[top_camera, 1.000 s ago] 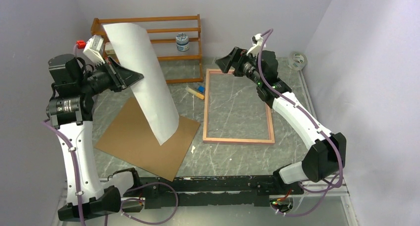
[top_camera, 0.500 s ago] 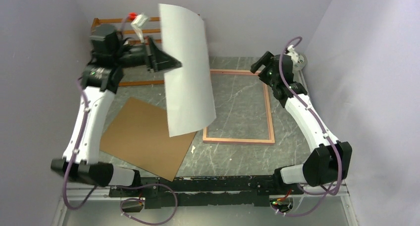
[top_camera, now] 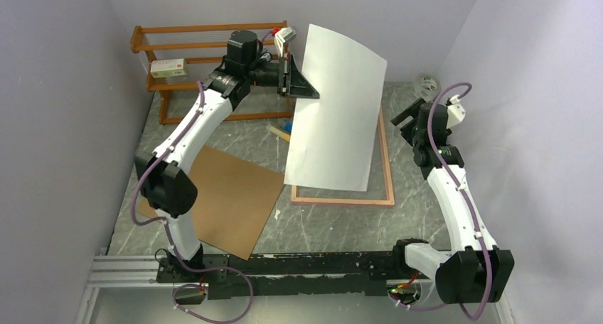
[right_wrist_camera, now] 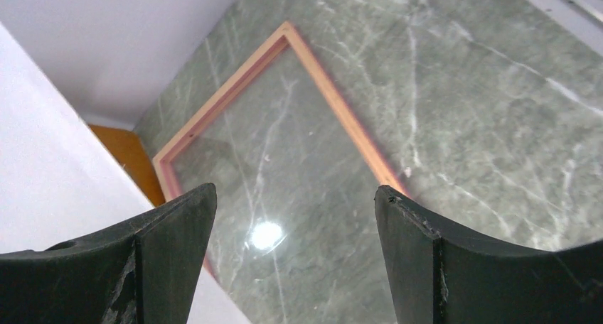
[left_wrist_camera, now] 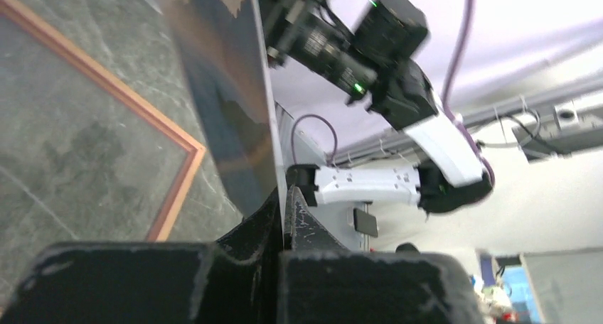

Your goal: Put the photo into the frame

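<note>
Since the earlier frames, the large thin rectangular photo point(top_camera: 334, 118), white on its back, had been swung by the left gripper point(top_camera: 311, 91) from above the plain brown hardboard sheet point(top_camera: 220, 203) across to a place over the large rectangular pink-bordered frame point(top_camera: 386, 164). Meanwhile the right gripper point(top_camera: 409, 118) had been drawn back from the frame's far corner to its right-hand side.

The photo was pinched by one edge, near its middle, between the pressed-together jaws of the left gripper. It hung below them, bowed and raised off the grey marble table point(top_camera: 320, 228). Whether its lower edge touched the frame could not be told. The frame lay flat below and to the left of the right gripper, whose jaws were spread wide with nothing between them.

The pick-up and the carry were judged done. Lowering, squaring the photo to the pink border, laying it flat in the opening and letting go were judged still to be done. The hardboard sheet was left lying on the table, below and well to the left of the left gripper.

A clear pane lay in the frame's opening: marble was seen through it in the right wrist view. On the orange wooden shelf rack point(top_camera: 185, 29), to the left of the left gripper, a small white box point(top_camera: 168, 68) was kept.
</note>
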Controlling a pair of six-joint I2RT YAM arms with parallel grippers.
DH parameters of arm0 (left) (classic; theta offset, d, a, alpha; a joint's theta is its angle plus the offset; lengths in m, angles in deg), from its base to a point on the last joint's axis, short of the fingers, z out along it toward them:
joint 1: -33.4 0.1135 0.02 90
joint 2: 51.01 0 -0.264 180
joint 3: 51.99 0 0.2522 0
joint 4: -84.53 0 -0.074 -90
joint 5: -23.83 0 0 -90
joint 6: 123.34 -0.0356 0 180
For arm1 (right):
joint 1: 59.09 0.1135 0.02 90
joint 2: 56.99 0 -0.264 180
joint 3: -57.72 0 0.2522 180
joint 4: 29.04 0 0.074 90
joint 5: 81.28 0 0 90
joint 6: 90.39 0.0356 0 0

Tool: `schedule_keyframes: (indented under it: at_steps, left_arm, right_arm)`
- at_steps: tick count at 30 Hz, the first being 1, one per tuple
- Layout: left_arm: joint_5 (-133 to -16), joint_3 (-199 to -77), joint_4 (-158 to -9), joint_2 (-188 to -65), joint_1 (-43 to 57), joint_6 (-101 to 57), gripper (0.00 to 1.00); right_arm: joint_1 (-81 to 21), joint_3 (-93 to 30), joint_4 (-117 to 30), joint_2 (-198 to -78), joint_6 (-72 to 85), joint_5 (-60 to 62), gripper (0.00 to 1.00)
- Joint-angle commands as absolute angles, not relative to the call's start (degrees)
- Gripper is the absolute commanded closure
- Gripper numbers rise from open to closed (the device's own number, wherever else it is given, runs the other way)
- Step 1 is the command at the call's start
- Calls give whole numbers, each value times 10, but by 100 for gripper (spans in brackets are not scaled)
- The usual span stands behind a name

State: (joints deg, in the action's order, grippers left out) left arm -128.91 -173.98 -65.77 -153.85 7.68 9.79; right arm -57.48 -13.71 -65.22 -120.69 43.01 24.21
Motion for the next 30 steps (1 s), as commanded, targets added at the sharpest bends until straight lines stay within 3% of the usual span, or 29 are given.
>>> schedule_keyframes:
  at_steps: [1, 4, 7, 18, 30]
  left_arm:
    - [-1207, -1816, -596, -1606, 83, 98, 97]
    - [-1124, -1858, -481, -1675, 92, 76, 97]
    - [-1117, -1864, -455, -1736, 97, 65, 97]
    - [-1086, -1808, -524, -1799, 98, 78, 98]
    - [-1121, -1864, -541, -1873, 96, 99, 98]
  right_arm:
    - [-589, -118, -663, -1176, 433, 270, 15]
    - [-602, -110, -671, -1172, 436, 275, 15]
    - [-608, -109, -672, -1171, 439, 267, 15]
    - [-610, -115, -659, -1182, 440, 233, 16]
    - [-610, -111, -653, -1195, 450, 218, 16]
